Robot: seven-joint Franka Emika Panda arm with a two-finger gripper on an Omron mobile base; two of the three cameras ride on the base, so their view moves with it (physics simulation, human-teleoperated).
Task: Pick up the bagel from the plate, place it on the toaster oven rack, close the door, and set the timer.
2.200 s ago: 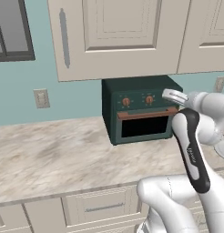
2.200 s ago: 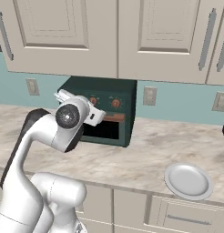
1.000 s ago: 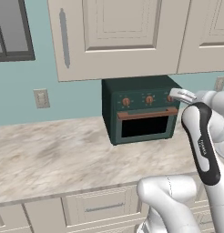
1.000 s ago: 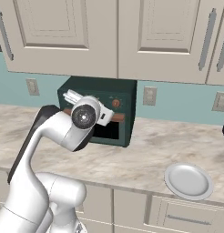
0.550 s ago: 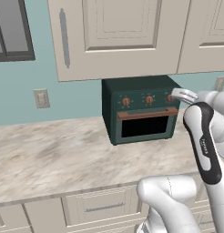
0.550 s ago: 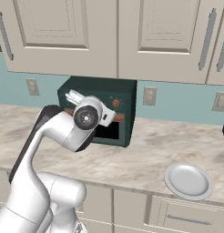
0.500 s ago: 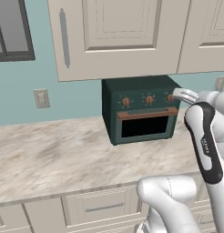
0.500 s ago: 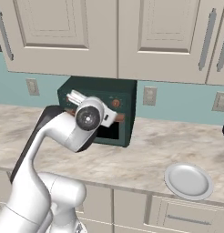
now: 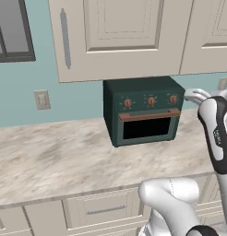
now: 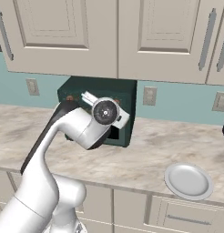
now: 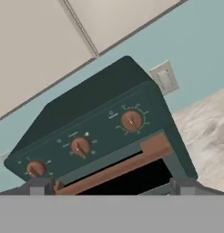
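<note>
The door [image 9: 147, 127] stands shut, upright, facing near; its handle [image 9: 149, 115] runs left-right. The hand [image 11: 109, 184], fingers spread wide, hovers before it.

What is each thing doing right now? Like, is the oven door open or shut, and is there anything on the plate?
door: shut, handle along its top edge.
plate: empty, flat on the counter.
timer: untouched; its setting is too small to read.
pincer: open, holding nothing, facing the oven front.
upper cabinets: doors shut.
</note>
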